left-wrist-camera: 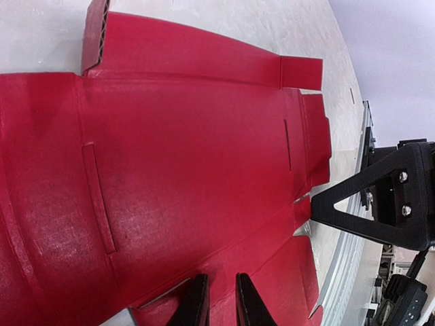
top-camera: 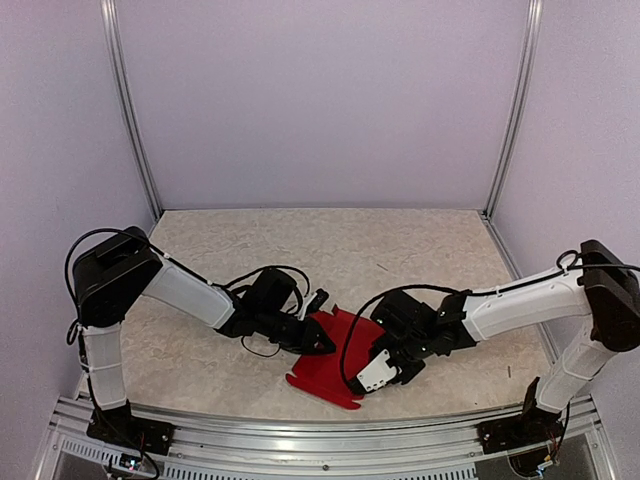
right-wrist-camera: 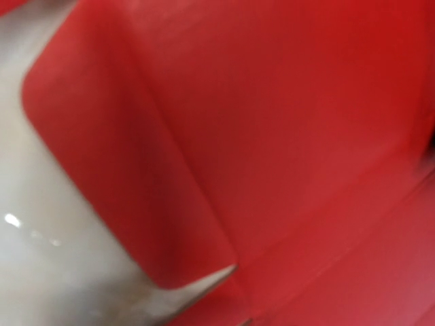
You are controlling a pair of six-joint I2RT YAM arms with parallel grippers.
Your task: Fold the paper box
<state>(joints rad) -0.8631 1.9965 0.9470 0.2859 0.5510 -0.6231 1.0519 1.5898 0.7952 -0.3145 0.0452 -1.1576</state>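
I see the paper box [top-camera: 332, 368] unfolded at mid near edge of the worktop [top-camera: 330, 250], left hand [left-wrist-camera: 222, 302] over its middle, right hand [top-camera: 385, 372] at its right side, grip state I cannot tell.

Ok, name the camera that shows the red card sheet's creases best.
The left wrist view: the red card sheet fills it sharply, with creases, slots and notched flaps plain. The top view shows most of its outline, but small and partly covered. The right wrist view gives a blurred close-up of one rounded flap.
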